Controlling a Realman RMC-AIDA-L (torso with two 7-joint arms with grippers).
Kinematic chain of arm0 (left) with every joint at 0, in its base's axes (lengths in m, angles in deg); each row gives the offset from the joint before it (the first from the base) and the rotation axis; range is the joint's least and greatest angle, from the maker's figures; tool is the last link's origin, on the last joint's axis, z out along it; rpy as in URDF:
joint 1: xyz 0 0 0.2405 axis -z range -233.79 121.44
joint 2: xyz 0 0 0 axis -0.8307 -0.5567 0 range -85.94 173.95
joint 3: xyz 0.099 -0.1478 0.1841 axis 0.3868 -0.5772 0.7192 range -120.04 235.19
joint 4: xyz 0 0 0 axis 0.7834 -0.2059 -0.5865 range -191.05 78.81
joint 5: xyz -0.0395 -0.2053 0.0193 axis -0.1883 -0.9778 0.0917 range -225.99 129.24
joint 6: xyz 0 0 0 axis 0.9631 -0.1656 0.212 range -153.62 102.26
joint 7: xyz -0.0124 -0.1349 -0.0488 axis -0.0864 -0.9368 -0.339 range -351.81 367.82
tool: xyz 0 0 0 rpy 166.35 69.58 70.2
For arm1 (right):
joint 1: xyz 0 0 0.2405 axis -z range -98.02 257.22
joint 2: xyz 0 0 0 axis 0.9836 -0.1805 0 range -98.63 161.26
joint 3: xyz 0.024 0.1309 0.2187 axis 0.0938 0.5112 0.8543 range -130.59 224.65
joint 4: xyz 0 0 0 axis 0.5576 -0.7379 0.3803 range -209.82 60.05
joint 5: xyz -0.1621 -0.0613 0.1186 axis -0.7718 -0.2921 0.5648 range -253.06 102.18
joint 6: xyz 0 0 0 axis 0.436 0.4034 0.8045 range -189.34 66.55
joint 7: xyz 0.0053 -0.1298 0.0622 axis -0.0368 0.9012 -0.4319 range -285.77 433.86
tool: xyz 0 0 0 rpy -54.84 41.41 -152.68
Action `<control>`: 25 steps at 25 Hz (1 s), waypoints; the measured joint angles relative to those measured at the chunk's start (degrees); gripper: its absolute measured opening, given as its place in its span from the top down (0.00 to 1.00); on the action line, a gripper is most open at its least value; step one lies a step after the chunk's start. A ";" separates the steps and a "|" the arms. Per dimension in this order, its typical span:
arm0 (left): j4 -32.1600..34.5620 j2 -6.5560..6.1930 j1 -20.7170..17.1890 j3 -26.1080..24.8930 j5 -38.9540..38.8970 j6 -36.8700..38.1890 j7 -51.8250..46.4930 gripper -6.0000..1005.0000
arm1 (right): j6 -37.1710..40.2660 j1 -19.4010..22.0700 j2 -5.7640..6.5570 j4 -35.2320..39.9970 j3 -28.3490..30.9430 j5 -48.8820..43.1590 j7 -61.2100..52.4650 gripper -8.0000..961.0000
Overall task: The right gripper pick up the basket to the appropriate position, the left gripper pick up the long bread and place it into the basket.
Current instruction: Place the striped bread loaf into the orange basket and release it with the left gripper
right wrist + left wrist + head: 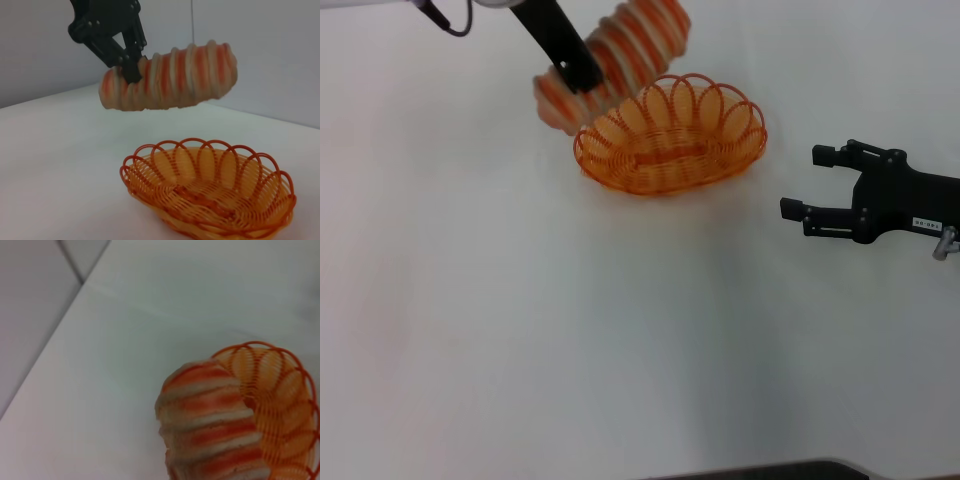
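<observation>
Orange-crusted and cream-striped, your one long bread [170,77] hangs in the air, clear of the table, pinched near one end by the left gripper [131,65], whose fingers are closed on the loaf. From the right wrist view you can see it lies roughly level, above and a little behind the basket [210,192], not touching it. In the head view the loaf [620,55] sits just beyond the basket's far-left rim [670,135], partly overlapping it from that angle. You have one basket, an oval of orange wire with a looped edge, standing upright on the white table [520,330] with nothing in it. Your right gripper [810,185] waits off to the basket's right, near but apart from it, its two fingers spread wide and holding nothing.
</observation>
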 joint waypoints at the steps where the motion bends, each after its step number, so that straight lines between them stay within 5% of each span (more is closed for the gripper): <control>1: 0.11 0.11 -0.02 1.15 -1.15 -0.09 1.51 0.84 | 0.02 0.04 0.00 0.00 -0.02 0.00 0.00 0.05; 11: 0.60 0.40 -0.71 11.88 -4.93 -3.90 4.72 0.85 | 0.02 -0.03 0.00 -0.12 -0.32 0.00 0.00 0.05; 25: 0.18 0.49 -1.94 18.27 -7.35 -8.96 4.59 0.84 | -0.25 -0.38 -0.07 -0.19 -0.84 0.00 0.00 0.05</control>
